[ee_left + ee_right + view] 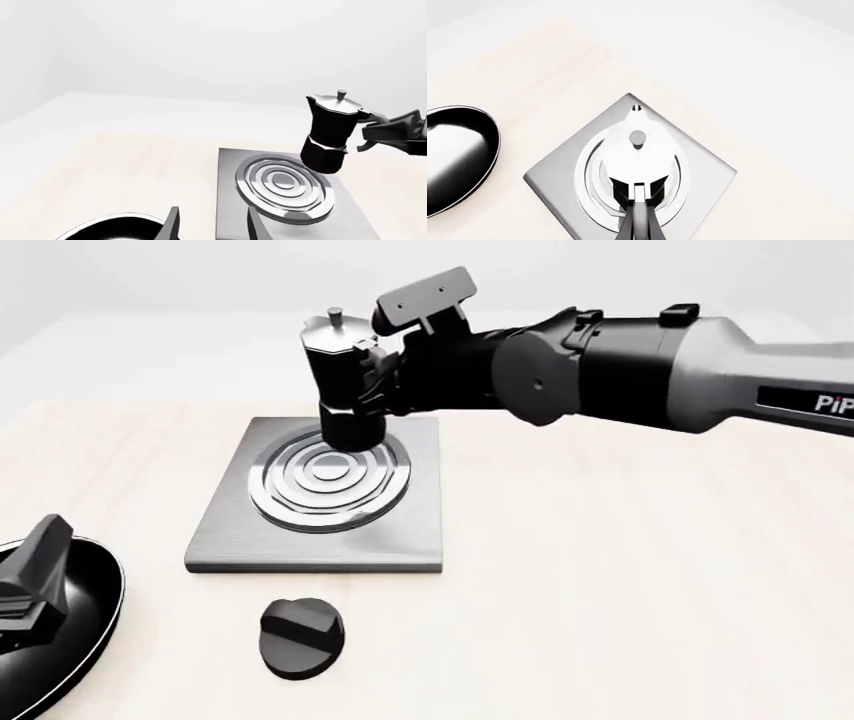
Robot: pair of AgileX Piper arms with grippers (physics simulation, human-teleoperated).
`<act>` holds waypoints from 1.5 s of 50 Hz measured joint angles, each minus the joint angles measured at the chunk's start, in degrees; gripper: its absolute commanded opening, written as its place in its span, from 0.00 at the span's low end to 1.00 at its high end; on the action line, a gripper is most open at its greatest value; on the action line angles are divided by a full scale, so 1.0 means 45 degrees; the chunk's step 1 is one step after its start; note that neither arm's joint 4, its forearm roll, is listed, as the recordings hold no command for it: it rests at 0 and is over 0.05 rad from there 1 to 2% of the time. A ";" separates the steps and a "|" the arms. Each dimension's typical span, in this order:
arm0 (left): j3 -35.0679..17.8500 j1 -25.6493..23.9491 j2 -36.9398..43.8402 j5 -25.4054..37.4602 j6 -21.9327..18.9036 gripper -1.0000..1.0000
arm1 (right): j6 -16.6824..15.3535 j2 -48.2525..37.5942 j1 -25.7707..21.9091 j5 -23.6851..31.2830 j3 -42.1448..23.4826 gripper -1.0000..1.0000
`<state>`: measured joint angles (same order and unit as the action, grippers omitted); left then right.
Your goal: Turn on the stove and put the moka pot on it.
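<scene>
One faceted black moka pot (344, 380), silver-lidded, hangs from the right fingers (380, 375) clamping its handle, above one square grey stove (400, 530); left fingers (34, 575) stand apart, empty.

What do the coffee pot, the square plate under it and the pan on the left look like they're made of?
The moka pot looks like black-coated metal with a bare silver lid, going by its faceted sheen. The stove plate seems brushed grey metal, matte and streaky, with polished rings that reflect brightly. The frying pan looks matte black, perhaps enamel or coated metal, given its lack of mirror-like highlights. As simulator renders, these are only looks.
</scene>
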<state>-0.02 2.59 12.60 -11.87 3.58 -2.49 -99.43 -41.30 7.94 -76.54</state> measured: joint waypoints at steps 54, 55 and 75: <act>0.0001 0.0146 0.0990 -0.0850 0.0234 1.00 | -0.0001 -0.4674 0.0073 0.0088 -0.3766 0.00; 0.0001 0.0144 0.1001 -0.0859 0.0234 1.00 | 0.0027 -0.4673 0.0064 0.0057 -0.3749 0.00; 0.0001 0.0149 0.0983 -0.0847 0.0245 1.00 | 0.0820 -0.4533 -0.0075 -0.0790 -0.3085 0.00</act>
<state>-0.01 3.26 17.03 -15.68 4.69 1.20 -119.83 -41.64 4.38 -90.42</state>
